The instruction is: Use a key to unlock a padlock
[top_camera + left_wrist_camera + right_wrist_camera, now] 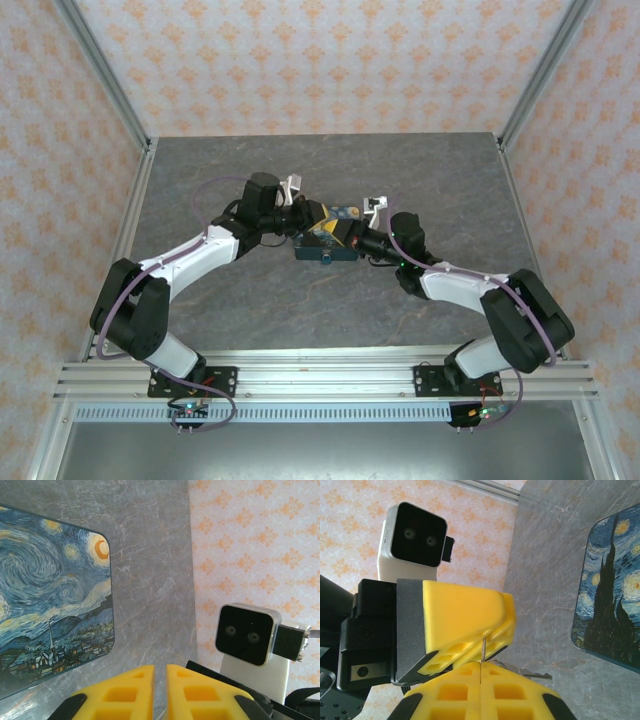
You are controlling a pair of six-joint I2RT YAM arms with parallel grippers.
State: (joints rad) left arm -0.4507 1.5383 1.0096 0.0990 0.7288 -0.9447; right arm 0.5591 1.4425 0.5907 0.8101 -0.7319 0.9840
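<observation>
Right jaws pinch the key (536, 675) near the box (612, 590).

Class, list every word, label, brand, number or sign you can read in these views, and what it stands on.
No text can be read.
Swirl-patterned box: painted night sky, no lettering.
Wrist camera housing: two lenses, no brand mark.
The key: too small to tell any stamp.
Circuit boards at the arm bases: too small to read.

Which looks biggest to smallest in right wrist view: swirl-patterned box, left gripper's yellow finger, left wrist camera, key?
1-2. swirl-patterned box (cropped by frame) and left gripper's yellow finger (near the lens): about equal, can't rank.
3. left wrist camera.
4. key, a sliver.
</observation>
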